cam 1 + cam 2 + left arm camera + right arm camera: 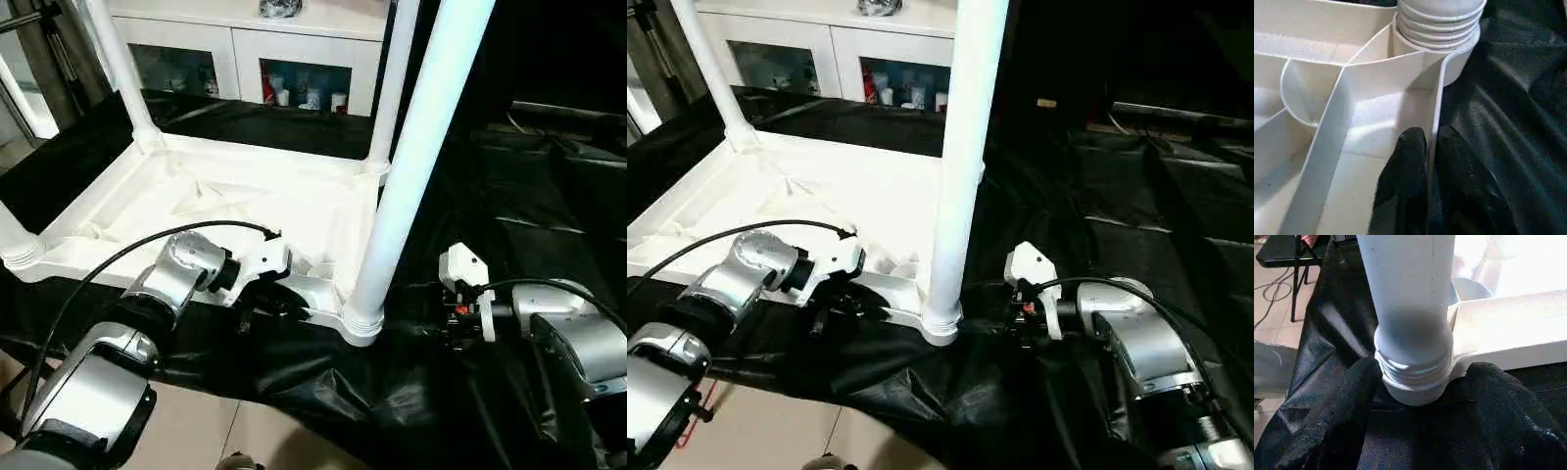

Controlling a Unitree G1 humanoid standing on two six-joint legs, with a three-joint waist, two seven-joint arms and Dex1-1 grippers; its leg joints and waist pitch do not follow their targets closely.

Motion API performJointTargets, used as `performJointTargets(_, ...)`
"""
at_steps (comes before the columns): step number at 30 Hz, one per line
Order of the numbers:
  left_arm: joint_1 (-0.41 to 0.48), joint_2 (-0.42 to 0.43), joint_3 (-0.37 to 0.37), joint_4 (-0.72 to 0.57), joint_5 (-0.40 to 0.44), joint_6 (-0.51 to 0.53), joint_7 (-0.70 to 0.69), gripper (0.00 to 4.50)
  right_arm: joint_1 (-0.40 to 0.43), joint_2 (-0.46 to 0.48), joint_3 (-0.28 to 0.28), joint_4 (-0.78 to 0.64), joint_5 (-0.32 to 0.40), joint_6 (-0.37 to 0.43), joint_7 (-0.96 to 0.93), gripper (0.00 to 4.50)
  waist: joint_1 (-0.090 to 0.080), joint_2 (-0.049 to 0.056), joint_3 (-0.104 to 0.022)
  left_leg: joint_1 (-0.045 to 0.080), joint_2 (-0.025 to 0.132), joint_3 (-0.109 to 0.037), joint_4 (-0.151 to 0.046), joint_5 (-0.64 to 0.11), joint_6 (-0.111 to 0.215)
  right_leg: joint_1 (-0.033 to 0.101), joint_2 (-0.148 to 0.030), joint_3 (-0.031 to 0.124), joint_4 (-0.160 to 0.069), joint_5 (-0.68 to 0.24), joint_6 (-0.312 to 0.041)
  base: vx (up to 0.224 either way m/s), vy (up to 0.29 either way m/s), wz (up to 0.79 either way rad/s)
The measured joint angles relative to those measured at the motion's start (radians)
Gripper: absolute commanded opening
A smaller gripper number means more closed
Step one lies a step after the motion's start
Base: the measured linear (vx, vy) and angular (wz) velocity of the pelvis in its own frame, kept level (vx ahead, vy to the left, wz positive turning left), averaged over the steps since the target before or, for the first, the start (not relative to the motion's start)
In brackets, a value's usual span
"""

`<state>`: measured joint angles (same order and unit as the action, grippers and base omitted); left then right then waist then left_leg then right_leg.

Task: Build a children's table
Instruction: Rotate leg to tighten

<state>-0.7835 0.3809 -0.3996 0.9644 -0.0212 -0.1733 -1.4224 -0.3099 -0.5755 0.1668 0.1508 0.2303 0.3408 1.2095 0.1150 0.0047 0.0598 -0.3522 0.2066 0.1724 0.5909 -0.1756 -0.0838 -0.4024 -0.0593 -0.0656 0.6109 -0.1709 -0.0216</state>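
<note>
— Where does the table sit?

— The table top (245,201) lies upside down on a black sheet (529,196), ribbed underside up. Four legs stand up from its corner sockets. The nearest leg (416,157) rises tall at the front corner closest to the right arm, and its ridged base sits in the socket (361,323) at the sheet. Another leg (390,88) stands at the far corner behind it, a third leg (116,64) at the far corner on the left side, and the base of a fourth leg (15,245) shows at the near left corner.

— What is the left gripper doing?

— The left gripper (1431,161) is at the near edge of the top, just beside the front socket. Its two black fingers (1405,186) are closed narrowly on the thin rim wall, one inside the rim and one outside over the sheet.

— And the right gripper?

— The right gripper (1415,377) is low on the sheet, right beside the nearest leg. In the right wrist view its fingers spread wide, one on each side of the ridged base, not clearly touching it.

— Anything behind?

— A white cabinet (294,59) with glass doors stands beyond the table, small items on its shelf.
</note>
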Motion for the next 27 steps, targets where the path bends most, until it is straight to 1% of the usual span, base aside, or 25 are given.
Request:
performJointTargets(2,0.000,-0.006,0.004,-0.005,-0.005,0.029,-0.015,0.06,0.000,0.000,0.001,0.000,0.000,0.000,0.000,3.27,-0.003,0.000,0.000,0.000,0.000,0.000,0.000,0.000,0.000,0.000,0.000,0.000,0.000,0.000,0.000,0.000,0.000,0.00)
performJointTargets(4,0.003,-0.016,0.011,-0.013,-0.017,0.073,-0.019,0.06,0.000,0.000,0.002,0.000,0.000,-0.001,-0.001,3.27,-0.004,0.000,0.000,0.000,0.000,0.000,0.000,0.000,0.000,0.000,0.000,0.000,0.000,0.002,-0.003,0.000,0.000,0.00)
performJointTargets(7,0.028,-0.017,0.023,-0.068,-0.024,0.129,-0.009,0.06,0.002,0.004,0.002,-0.006,0.001,-0.001,-0.003,3.27,-0.007,0.000,0.000,0.000,0.000,0.000,0.000,0.000,0.000,-0.001,0.000,0.000,0.000,0.002,-0.004,0.000,0.000,0.00)
performJointTargets(12,0.062,-0.015,0.034,-0.136,-0.024,0.187,0.036,0.06,0.006,0.012,0.001,-0.022,0.003,-0.001,-0.012,3.27,-0.015,0.001,-0.001,0.000,0.000,0.000,-0.001,0.000,0.000,-0.001,0.000,0.001,-0.001,0.000,-0.001,0.000,0.000,0.00)
performJointTargets(13,0.079,-0.015,0.041,-0.163,-0.023,0.206,0.061,0.01,0.005,0.022,-0.003,-0.020,0.003,0.001,-0.028,3.44,-0.018,0.002,-0.001,0.001,0.000,0.001,0.000,0.000,0.000,0.000,0.000,0.001,0.000,-0.001,0.000,0.000,0.000,0.00)
performJointTargets(15,0.090,-0.018,0.044,-0.185,-0.023,0.229,0.087,0.01,0.003,0.031,-0.009,-0.019,0.004,0.002,-0.048,3.44,-0.024,0.004,-0.003,0.002,0.000,0.001,0.000,0.000,0.000,0.000,0.000,0.001,0.000,-0.001,0.001,0.000,0.000,0.00)
performJointTargets(16,0.112,-0.017,0.054,-0.220,-0.021,0.246,0.115,0.00,-0.004,0.046,-0.013,-0.014,0.005,0.007,-0.061,3.58,-0.028,0.004,-0.003,0.002,0.000,0.001,-0.001,0.000,0.000,0.000,0.000,0.001,0.000,-0.001,0.001,0.000,0.000,0.00)
performJointTargets(18,0.148,-0.021,0.064,-0.285,-0.001,0.268,0.179,0.00,-0.018,0.092,-0.025,0.015,0.003,0.007,-0.113,3.78,-0.031,0.005,-0.004,0.003,0.000,0.000,-0.001,0.000,0.000,0.001,0.000,0.000,0.000,-0.002,0.001,0.000,0.000,0.00)
performJointTargets(21,0.163,-0.035,0.068,-0.320,0.007,0.293,0.231,0.00,-0.040,0.129,-0.015,0.048,-0.021,-0.014,-0.170,4.02,-0.033,0.004,-0.003,0.003,0.000,-0.001,-0.001,0.000,0.000,0.001,0.000,-0.001,-0.001,-0.002,0.002,0.000,0.000,0.00)
performJointTargets(25,0.196,-0.031,0.072,-0.376,0.011,0.297,0.258,0.00,-0.055,0.158,-0.002,0.074,-0.041,-0.028,-0.202,4.02,-0.035,0.002,-0.004,0.003,-0.001,-0.001,-0.001,0.000,0.000,0.001,-0.001,-0.001,-0.002,-0.002,0.002,0.000,0.000,0.00)
performJointTargets(27,0.213,-0.023,0.073,-0.402,0.014,0.287,0.258,0.00,-0.072,0.162,0.016,0.094,-0.050,-0.040,-0.201,4.02,-0.038,0.002,-0.004,0.003,-0.001,-0.001,-0.001,0.000,0.000,0.000,-0.001,-0.001,-0.002,-0.002,0.002,0.000,0.000,0.00)
